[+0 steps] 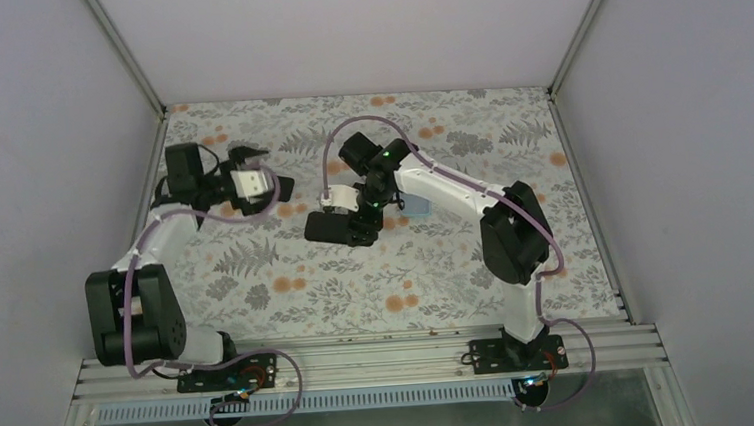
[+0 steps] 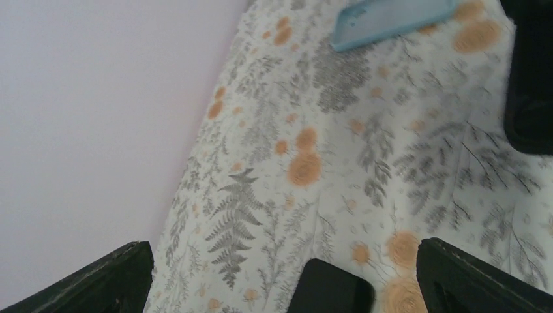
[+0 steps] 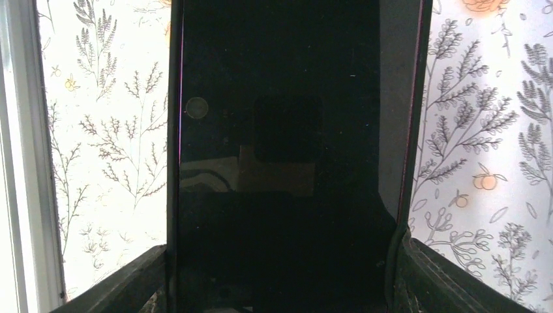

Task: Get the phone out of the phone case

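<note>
- Currently the right gripper (image 3: 280,251) is straddling the phone (image 3: 280,130), one finger along each long edge; they are squeezing it and holding it above the table.
- Left gripper (image 2: 283,248) is hanging released, jaws wide, over the floral table (image 2: 391,150).
- Phone case (image 2: 391,16) is lying flat on the table, apart from the phone.

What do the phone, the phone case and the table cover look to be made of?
By look, the phone is glossy dark glass, showing faint reflections; the phone case is probably matte plastic or silicone, light blue, slightly see-through; the table cover is likely printed cloth or vinyl, floral, matte.
</note>
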